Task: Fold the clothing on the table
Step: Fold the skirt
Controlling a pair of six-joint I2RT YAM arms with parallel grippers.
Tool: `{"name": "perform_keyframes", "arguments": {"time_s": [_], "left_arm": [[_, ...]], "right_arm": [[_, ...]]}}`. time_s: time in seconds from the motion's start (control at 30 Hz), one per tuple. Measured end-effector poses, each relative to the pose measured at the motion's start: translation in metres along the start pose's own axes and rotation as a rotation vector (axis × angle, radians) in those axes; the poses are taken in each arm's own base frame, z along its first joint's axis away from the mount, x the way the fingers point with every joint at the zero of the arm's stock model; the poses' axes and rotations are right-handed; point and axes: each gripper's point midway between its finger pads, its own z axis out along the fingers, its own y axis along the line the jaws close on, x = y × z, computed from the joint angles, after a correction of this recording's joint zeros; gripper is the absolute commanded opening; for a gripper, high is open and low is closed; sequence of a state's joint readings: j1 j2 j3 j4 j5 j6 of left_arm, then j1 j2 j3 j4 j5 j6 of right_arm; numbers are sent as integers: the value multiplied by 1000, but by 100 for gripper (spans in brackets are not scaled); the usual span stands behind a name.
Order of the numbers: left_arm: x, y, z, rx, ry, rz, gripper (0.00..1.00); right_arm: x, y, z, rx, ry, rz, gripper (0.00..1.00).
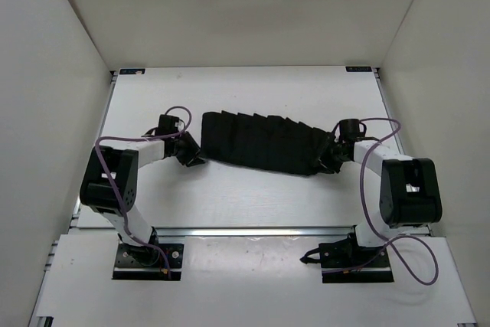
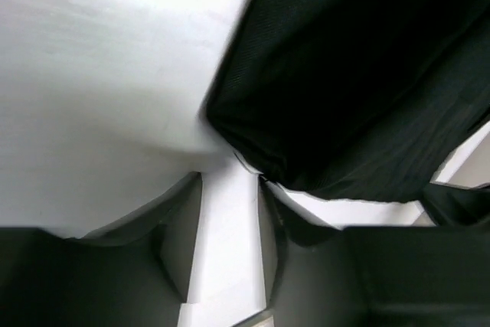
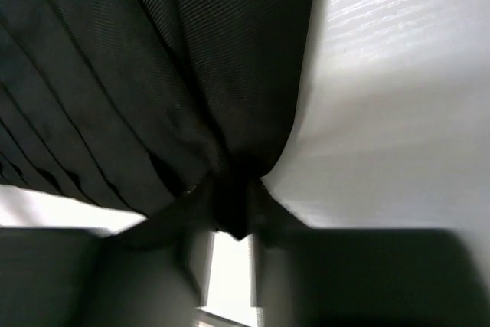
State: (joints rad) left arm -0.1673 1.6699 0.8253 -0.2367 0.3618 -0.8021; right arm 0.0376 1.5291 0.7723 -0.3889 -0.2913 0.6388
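Aluminium comes first: the rail (image 1: 253, 230) runs along the near edge of the table (image 1: 230, 197), and you have both arm bases on the near side of it, the left base (image 1: 148, 259) and the right base (image 1: 356, 259). A purple cable (image 1: 413, 266) loops off the right base.

Past the rail, both arms reach inward over the white top. Your left gripper (image 2: 230, 181) has its jaws apart with only bare table between them. The near left corner of the skirt (image 1: 260, 143) lies just at the tip of one finger (image 2: 269, 212), but is not pinched.

Your right gripper (image 3: 230, 223) is clamped on the skirt. In the right wrist view the black fabric gathers to a tight bunch between the fingers and fans out beyond them in pleats.

The skirt lies as a long black band across the middle of the table, spanning from one gripper to the other. Its left end is broad and its right end narrows into the grip. The pleats run across the band.

Farther on, the table is white up to its far edge, where two small dark brackets (image 1: 130, 71) sit at the corners. White walls (image 1: 46, 74) close in the sides and back.
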Motion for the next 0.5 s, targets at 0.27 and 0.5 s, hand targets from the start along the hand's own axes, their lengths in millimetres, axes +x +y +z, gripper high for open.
{"name": "perform_keyframes", "arguments": {"time_s": [0.27, 0.5], "left_arm": [[6, -11, 17, 56, -16, -17, 0], [76, -16, 6, 102, 43, 55, 36]], "right_arm": [[-9, -19, -2, -8, 23, 24, 0], [-43, -67, -44, 139, -30, -10, 0]]}}
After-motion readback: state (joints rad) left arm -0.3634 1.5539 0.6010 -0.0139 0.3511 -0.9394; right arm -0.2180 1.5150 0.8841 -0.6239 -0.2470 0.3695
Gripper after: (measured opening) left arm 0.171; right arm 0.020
